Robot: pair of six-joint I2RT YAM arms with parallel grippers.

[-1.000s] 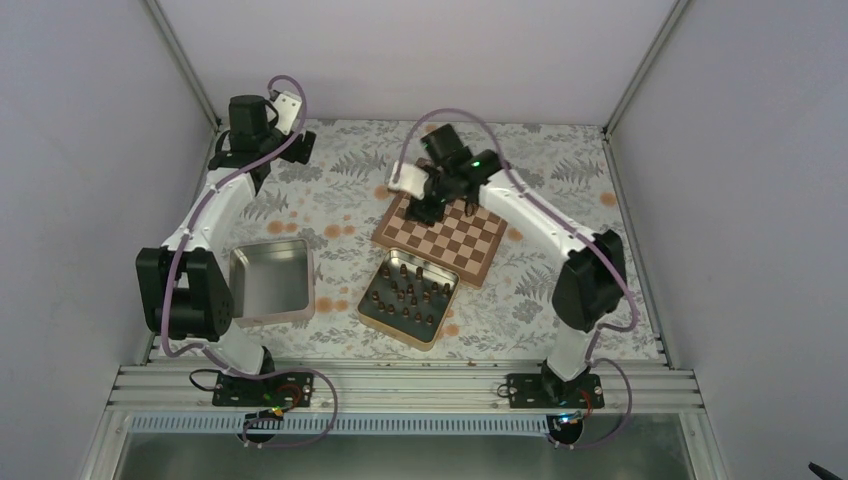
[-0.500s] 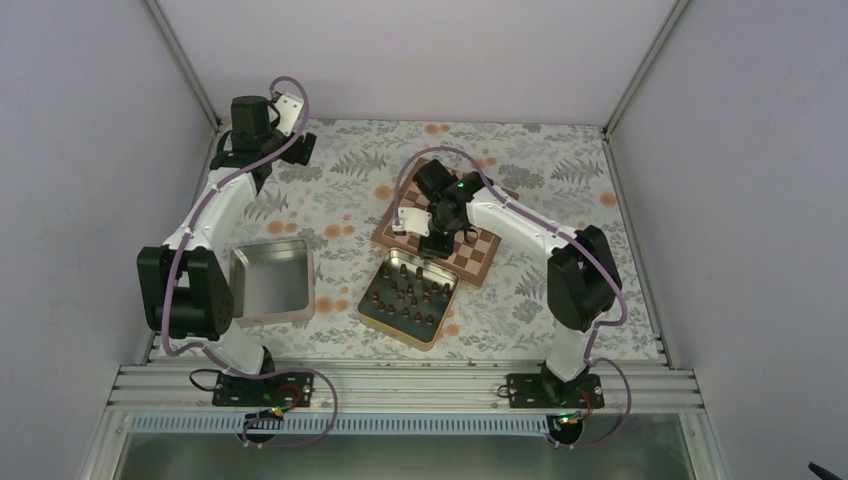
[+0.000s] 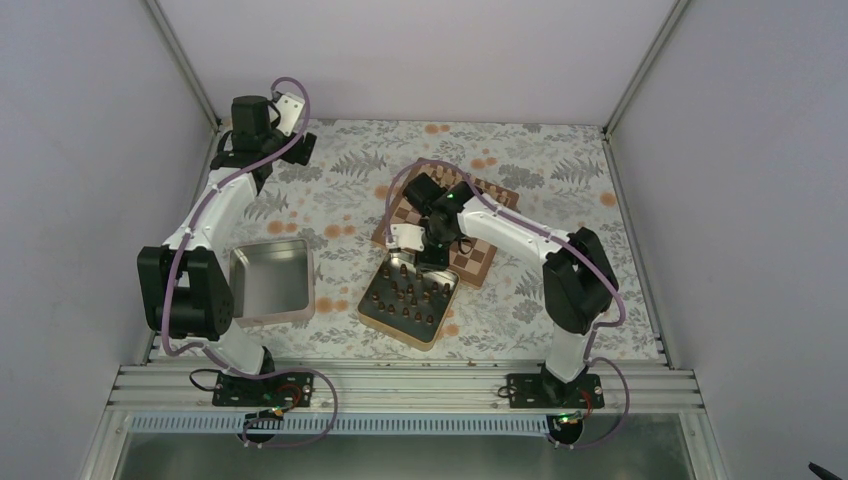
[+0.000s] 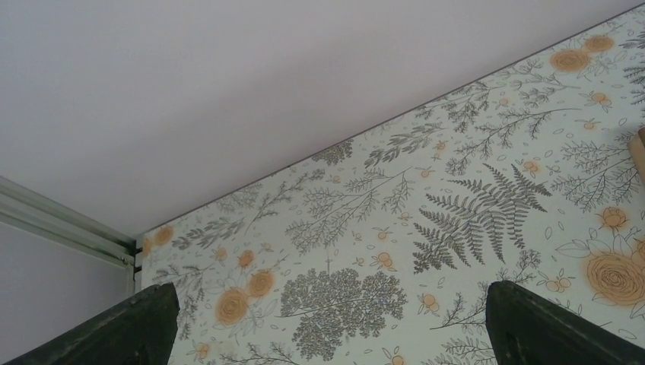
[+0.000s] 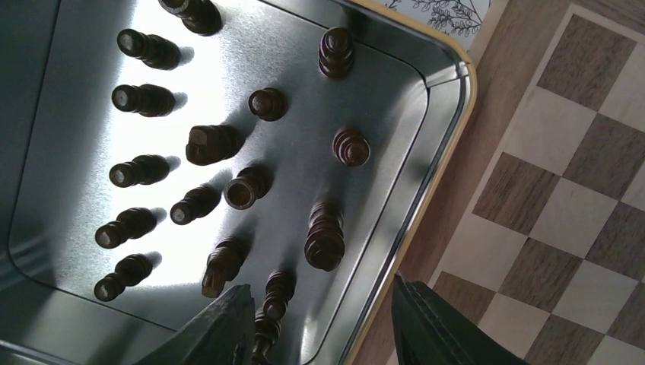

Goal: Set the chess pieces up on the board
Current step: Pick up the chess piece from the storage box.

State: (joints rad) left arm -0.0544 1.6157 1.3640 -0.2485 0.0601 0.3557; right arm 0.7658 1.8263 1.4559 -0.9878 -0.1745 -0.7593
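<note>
- The left gripper (image 4: pixel 331 304), at the upper left of the overhead view, is found spread to its widest above the patterned table (image 4: pixel 456 228). Nothing is held or touched.
- An empty tin (image 3: pixel 270 283) is noted at lower left, well apart from the work.
- The chess pieces (image 5: pixel 325 243) are found in a second tin (image 5: pixel 395 129) at centre, just beside the board; all are upright.
- The step in hand is judged to be fetching a piece from that tin.
- The right gripper (image 5: pixel 321 293) is poised over the second tin, jaws partly parted and nothing gripped. One piece lies close to the left-hand finger in the wrist view.
- The board (image 5: pixel 578 220), at right, shows light pieces lined up along its far side; part is hidden by the arm.
- A descent centred on one piece is called for next, with neighbours left undisturbed.
</note>
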